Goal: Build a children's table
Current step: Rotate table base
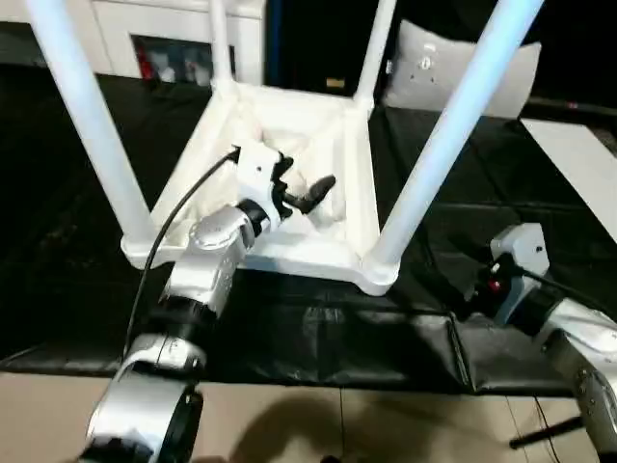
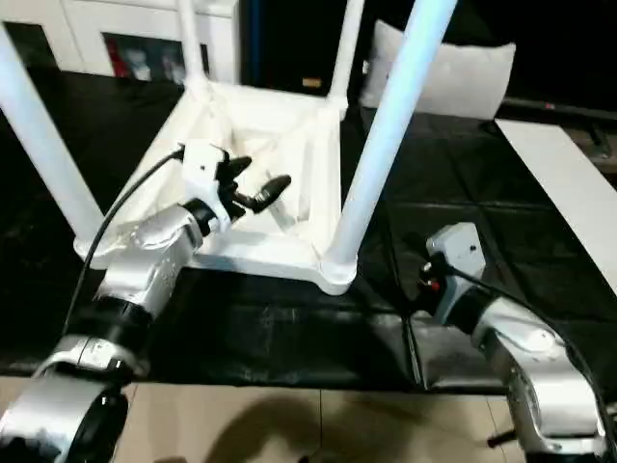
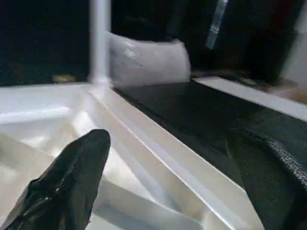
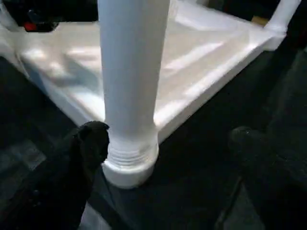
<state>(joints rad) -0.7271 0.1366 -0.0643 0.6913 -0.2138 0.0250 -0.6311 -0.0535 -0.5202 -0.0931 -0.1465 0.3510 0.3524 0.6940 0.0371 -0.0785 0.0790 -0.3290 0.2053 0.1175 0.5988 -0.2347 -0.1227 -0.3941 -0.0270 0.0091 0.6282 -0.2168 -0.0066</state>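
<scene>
The children's table [image 1: 289, 193] lies upside down on the black-sheeted work table [image 1: 540, 203], ribbed underside up, with all four legs standing in the corner sockets. The left gripper [image 1: 301, 190] hovers over the open underside, fingers spread apart, holding nothing. The right gripper [image 4: 163, 158] sits low beside the near right leg [image 1: 439, 145], fingers wide apart and pointing toward it but short of it, not clamped. Judged handling: hollow plastic, so light and fairly stiff, but smooth and likely slippery on the tapered tubes; a grip low on a leg near the socket collar or on the top's edge rail looks safest, since a hold high on a leg could lever it loose. The head views give the whole layout, both silver forearms, and a white pillow [image 1: 463, 63] behind. The right wrist view shows the threaded collar at the leg base [image 4: 130, 160] seated in its socket, which the head views cannot resolve. The left wrist view shows one black finger [image 3: 67, 182] over the inner ribs.
</scene>
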